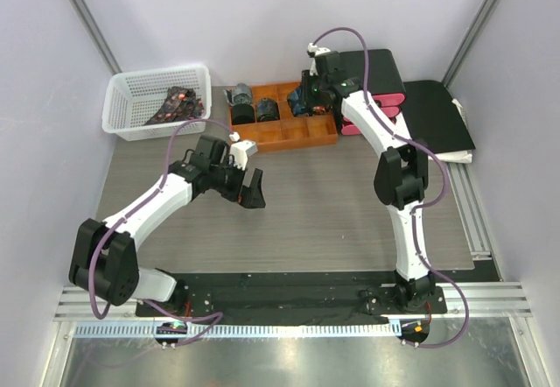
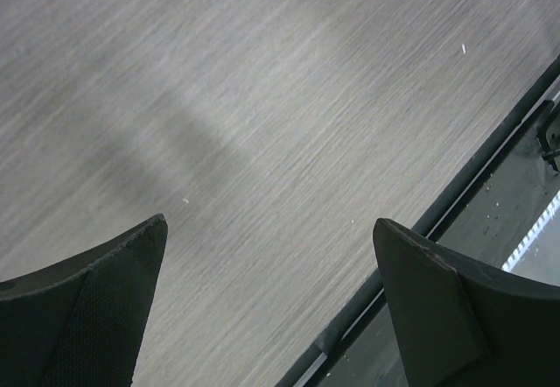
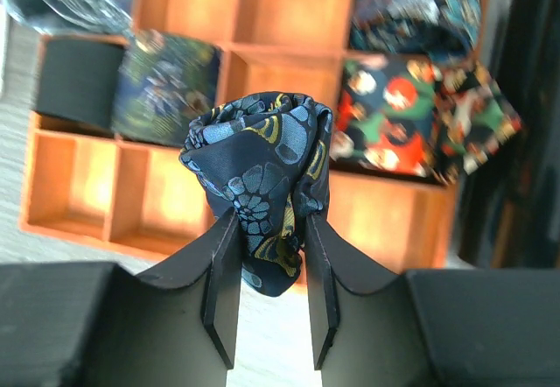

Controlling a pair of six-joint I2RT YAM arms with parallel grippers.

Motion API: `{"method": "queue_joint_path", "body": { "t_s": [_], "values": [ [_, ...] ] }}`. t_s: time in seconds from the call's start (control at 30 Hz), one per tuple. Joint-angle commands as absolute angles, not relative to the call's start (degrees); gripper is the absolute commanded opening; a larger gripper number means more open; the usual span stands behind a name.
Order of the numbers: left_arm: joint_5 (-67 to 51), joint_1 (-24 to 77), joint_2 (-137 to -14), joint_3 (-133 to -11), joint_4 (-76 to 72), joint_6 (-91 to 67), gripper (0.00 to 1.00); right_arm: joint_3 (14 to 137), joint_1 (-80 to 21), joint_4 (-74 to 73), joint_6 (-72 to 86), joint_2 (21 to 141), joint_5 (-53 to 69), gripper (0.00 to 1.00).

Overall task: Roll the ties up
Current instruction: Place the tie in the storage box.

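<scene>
Grey woodgrain counter [image 1: 332,203]. Right claw [image 3: 271,221] clamped on a rolled navy tie [image 3: 258,155], over the right end of the orange tray [image 1: 302,135] at the far edge. Other rolls [image 1: 254,107] sit in its compartments. Left claw [image 1: 248,186] fully released above the counter, left of centre. Unrolled ties [image 1: 179,102] lie in the white basket [image 1: 131,107], far left corner.

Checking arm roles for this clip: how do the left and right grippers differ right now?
The left gripper is open and empty; the right gripper is shut on a rolled tie. The left gripper hangs over the table, the right gripper over the orange tray. Both are black, two-fingered.
</scene>
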State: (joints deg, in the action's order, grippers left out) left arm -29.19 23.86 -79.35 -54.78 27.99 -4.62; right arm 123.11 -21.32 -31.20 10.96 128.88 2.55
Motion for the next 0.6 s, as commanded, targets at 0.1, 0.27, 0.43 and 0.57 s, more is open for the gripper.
{"method": "queue_joint_path", "body": {
  "t_s": [0.1, 0.27, 0.43, 0.57],
  "values": [
    [-29.5, 23.3, -74.9, -51.5, 25.1, -7.0, 1.0, 132.8, -23.0, -25.8, 12.8, 135.0, -4.7, 0.01],
    [-29.3, 23.4, -72.3, -49.4, 25.1, -7.6, 1.0, 138.1, -24.1, -25.8, 13.2, 140.6, -5.9, 0.01],
    [-29.5, 23.3, -70.8, -48.6, 24.3, -7.6, 1.0, 138.1, -25.0, -28.0, 11.3, 142.1, -8.3, 0.01],
    [-30.1, 23.3, -70.2, -48.8, 24.4, -7.8, 1.0, 138.0, -25.3, -29.2, 11.2, 143.6, -9.1, 0.01]
  ]
}}
